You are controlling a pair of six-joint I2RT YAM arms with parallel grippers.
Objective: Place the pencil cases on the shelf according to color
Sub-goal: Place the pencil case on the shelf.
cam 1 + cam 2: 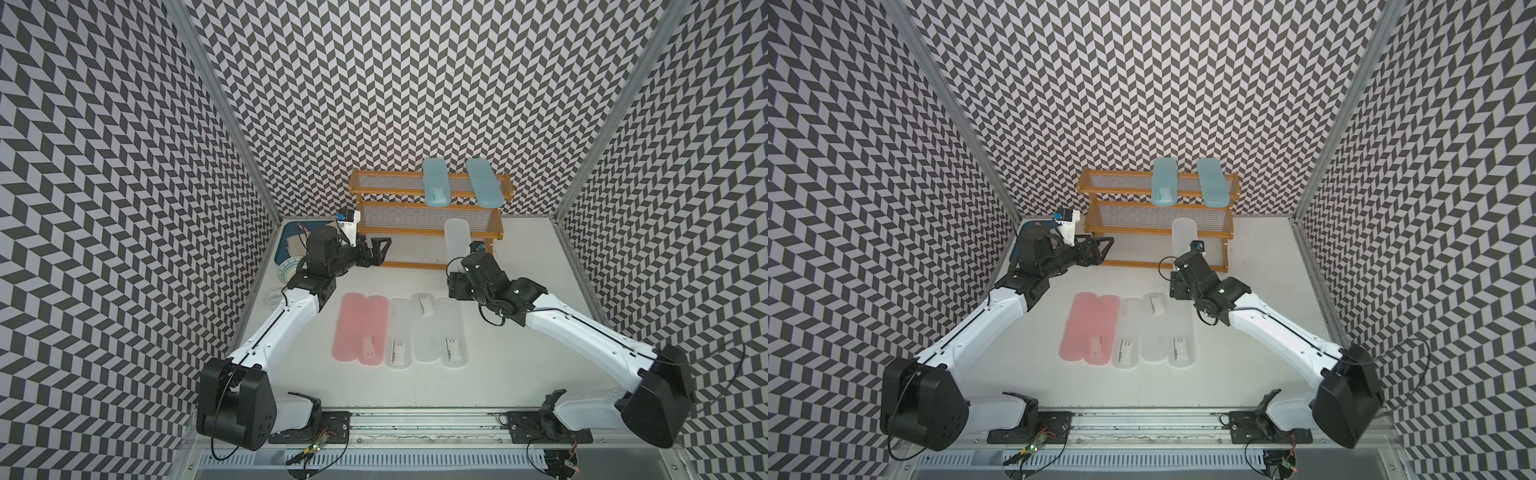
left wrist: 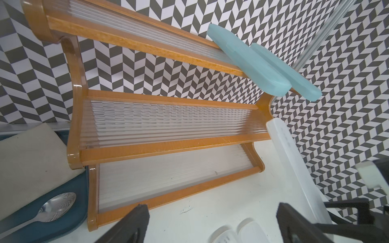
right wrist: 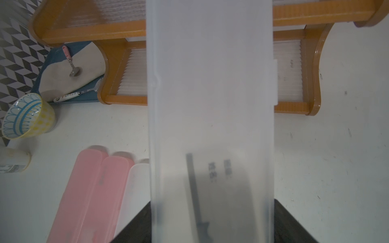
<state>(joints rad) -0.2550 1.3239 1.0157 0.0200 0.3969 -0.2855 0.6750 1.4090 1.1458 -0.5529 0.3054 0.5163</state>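
Right gripper: clamped on the held white case, one black finger against each long edge
Case relative to the claw: it sticks straight out from between the fingers, away from the wrist and toward the shelf; only its near end sits in the grip
Case's far end: in both top views the rounded tip lies over the right part of the middle tier, raised above the table; whether it touches the rack cannot be told
Left gripper: fingers spread apart, nothing between them, just beside the left front of the shelf, well apart from the held case
Top tier: two blue cases side by side on its right half, their front ends overhanging the rail
Table: two pink cases overlapping, and three white cases just beside them, in a row between the two arms
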